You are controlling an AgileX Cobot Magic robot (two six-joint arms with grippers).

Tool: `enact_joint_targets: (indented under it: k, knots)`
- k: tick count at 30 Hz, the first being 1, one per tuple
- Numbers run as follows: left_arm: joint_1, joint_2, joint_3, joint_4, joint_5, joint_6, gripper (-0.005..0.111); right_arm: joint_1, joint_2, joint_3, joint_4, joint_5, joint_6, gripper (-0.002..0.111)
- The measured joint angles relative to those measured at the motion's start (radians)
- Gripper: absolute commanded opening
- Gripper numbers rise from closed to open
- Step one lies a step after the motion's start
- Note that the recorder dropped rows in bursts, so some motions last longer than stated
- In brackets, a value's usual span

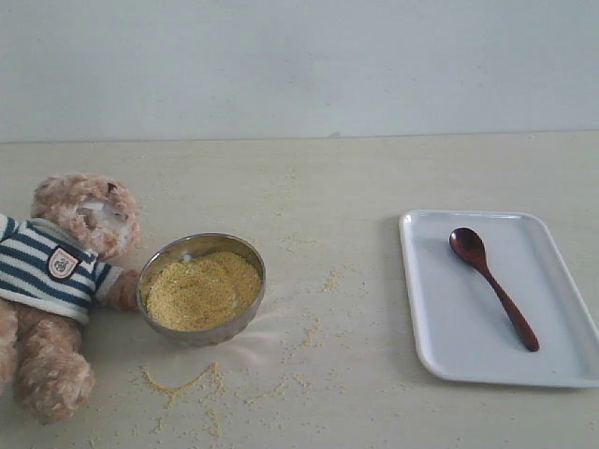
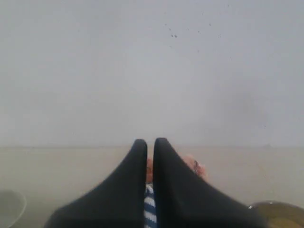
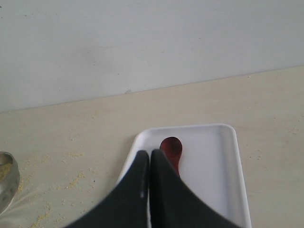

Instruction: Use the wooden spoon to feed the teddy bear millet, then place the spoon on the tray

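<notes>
The teddy bear (image 1: 65, 271) lies on its back at the left of the table in its striped shirt. Beside its arm stands a steel bowl (image 1: 201, 287) heaped with millet (image 1: 202, 290). The wooden spoon (image 1: 491, 285) lies flat in the white tray (image 1: 449, 346) at the right. Neither arm shows in the exterior view. My left gripper (image 2: 149, 141) is shut and empty, held up level and pointing toward the teddy bear (image 2: 150, 209), which peeks between its fingers. My right gripper (image 3: 150, 153) is shut and empty held up short of the tray (image 3: 213, 161), with the spoon (image 3: 172, 148) well ahead of its tips.
Stray millet grains (image 1: 182, 383) lie scattered on the table in front of the bowl and toward the tray. A pale wall rises behind the table's far edge. The bowl's rim (image 3: 7, 178) shows in the right wrist view.
</notes>
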Motion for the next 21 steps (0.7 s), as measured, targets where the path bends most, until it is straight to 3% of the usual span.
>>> enact_joint_targets:
  k: [9,21]
  knots:
    - [0.045,-0.069,0.002,-0.011,0.381,-0.127,0.005,0.0,0.0,0.0,0.002,0.0,0.0,0.0]
    - [0.045,-0.069,0.002,-0.029,0.423,-0.134,0.005,0.0,0.0,0.0,0.002,0.0,0.0,0.0]
